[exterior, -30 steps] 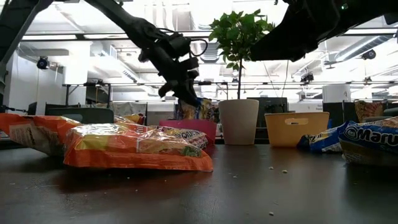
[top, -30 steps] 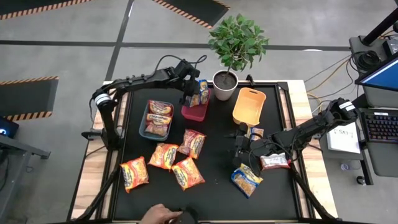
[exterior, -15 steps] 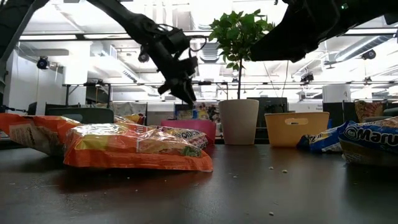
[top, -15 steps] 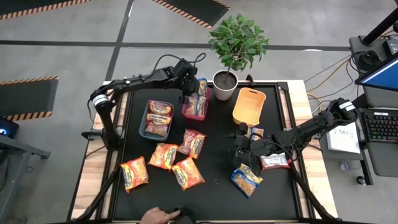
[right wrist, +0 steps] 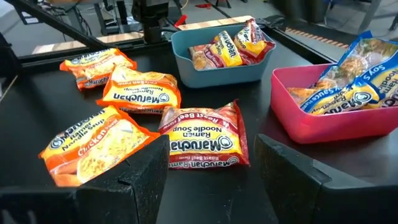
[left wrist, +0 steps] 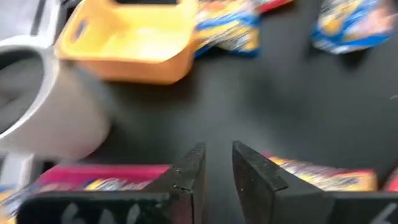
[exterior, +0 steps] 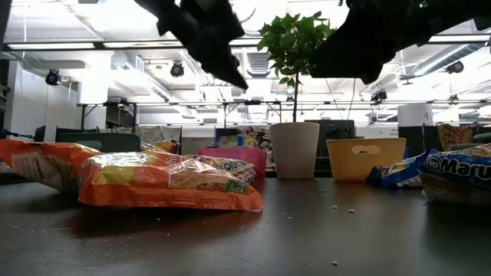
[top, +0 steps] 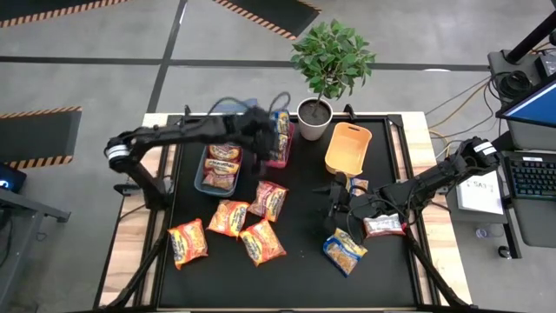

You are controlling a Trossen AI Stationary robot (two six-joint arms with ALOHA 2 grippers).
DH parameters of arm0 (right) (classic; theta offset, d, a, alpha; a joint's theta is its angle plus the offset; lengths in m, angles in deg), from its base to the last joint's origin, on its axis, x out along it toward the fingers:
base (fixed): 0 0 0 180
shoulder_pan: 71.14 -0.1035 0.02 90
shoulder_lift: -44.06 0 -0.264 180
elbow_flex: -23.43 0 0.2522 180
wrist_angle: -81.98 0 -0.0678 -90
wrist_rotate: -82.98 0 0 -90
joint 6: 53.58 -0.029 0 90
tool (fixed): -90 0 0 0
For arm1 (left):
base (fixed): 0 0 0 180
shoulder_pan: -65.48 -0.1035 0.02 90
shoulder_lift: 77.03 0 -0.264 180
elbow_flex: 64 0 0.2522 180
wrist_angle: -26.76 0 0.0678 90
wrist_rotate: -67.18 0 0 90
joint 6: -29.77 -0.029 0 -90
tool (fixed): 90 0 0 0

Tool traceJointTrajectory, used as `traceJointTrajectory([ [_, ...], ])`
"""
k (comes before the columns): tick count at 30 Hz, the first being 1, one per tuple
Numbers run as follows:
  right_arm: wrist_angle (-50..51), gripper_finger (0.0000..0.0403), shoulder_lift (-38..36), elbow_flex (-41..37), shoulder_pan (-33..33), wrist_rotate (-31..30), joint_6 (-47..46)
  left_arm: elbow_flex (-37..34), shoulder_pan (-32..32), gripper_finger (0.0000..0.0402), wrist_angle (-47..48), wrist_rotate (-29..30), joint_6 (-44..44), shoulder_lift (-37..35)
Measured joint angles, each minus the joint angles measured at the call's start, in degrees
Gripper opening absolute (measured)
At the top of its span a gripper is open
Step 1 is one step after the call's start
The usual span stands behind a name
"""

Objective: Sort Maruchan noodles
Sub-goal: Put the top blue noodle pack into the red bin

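Left gripper (top: 258, 139) smeared by motion in the high view, above the gap between the teal bin (top: 201, 178) and the red bin (top: 280, 161); only a dark blur at the top of the low view. Fingers (left wrist: 186, 174) seen clearly in the left wrist view alone: nearly closed, a narrow slit between them, nothing held. Half a second earlier placed further back over the red bin; now pulled toward the table's middle and lifted, with the arm's base joint swung out to the left. Hand at the near table edge, seen a second ago, gone from view.

Blue-yellow packets (top: 280, 130) lying in the red bin, labels partly readable in the right wrist view (right wrist: 348, 87). Red-maroon packets (top: 222, 163) stacked in the teal bin, lower ones hidden under the top ones. Orange bin (top: 348, 148) to the right of the white plant pot (top: 314, 117), inside hard to make out.

Loose on the black mat: a red-maroon beef packet (top: 269, 199) at centre, three orange-yellow chicken packets (top: 228, 217) (top: 261, 242) (top: 188, 242) to the near left, a blue-yellow packet (top: 345, 250) at the near right, and a red-maroon packet (top: 383, 226) partly covered by the right arm.

Right gripper (top: 337, 198) well above the mat, right of centre, unmoved; fingers (right wrist: 146, 171) spread wide and empty.
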Motion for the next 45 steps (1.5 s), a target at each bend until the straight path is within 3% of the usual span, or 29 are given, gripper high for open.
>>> traceJointTrajectory([
  [7,-0.01,0.0224,0.00,0.00,-0.01,-0.01,-6.44,-12.88,11.90,0.0038,-17.66,0.73,8.00,-5.71],
  [12,0.44,0.0224,0.00,0.00,-0.01,0.10,-14.75,-20.68,18.55,0.0038,-27.93,8.26,12.30,-8.29],
  [16,4.31,0.0224,0.00,0.00,0.29,3.60,-24.98,-25.34,21.48,0.0038,-34.02,9.92,14.46,-9.38],
  [22,20.25,0.0224,0.00,0.00,1.33,16.33,-42.33,-28.23,22.41,0.0038,-36.76,10.03,14.98,-9.51],
  [27,35.22,0.0224,-1.24,0.00,1.80,18.55,-55.32,-28.25,22.36,0.0038,-37.63,10.16,13.70,-9.46],
  [33,36.97,0.0216,-4.50,0.40,1.78,18.73,-54.37,-28.25,22.34,0.0038,-39.77,10.16,10.68,-9.46],
  [37,43.66,0.0210,-7.38,3.26,1.80,18.71,-54.33,-28.25,22.34,0.0038,-40.47,10.16,10.11,-9.44],
  [43,63.18,0.0210,-7.40,10.70,1.87,19.32,-56.90,-28.25,22.28,0.0038,-40.39,10.16,9.80,-9.44],
  [45,67.65,0.0210,-6.24,12.58,1.89,20.85,-53.06,-28.25,22.28,0.0038,-40.34,10.16,9.80,-9.44],
])
